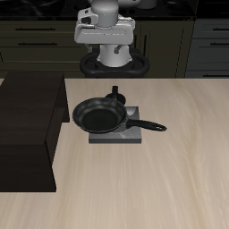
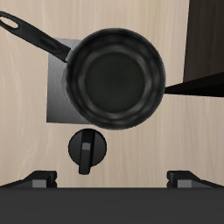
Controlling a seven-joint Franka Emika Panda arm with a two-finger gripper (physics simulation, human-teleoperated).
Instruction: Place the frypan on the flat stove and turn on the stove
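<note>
The black frypan (image 1: pixel 98 114) sits on the flat grey stove (image 1: pixel 125 136) in the middle of the table and covers the burner. Its long handle (image 1: pixel 148 125) sticks out past the stove's edge. The stove's black round knob (image 1: pixel 114 90) is at the stove's back edge. My gripper (image 1: pixel 105 40) is open and empty, raised high above the table's back, behind the stove. In the wrist view the frypan (image 2: pixel 115 77), a strip of the stove (image 2: pixel 55 101) and the knob (image 2: pixel 87 150) show beyond my gripper (image 2: pixel 112 179), whose fingertips (image 2: pixel 39 179) stand wide apart, clear of the knob.
A large dark brown cabinet block (image 1: pixel 27 125) stands on the table beside the stove; it also shows in the wrist view (image 2: pixel 203 44). Dark kitchen cabinets run behind the robot's base (image 1: pixel 114 64).
</note>
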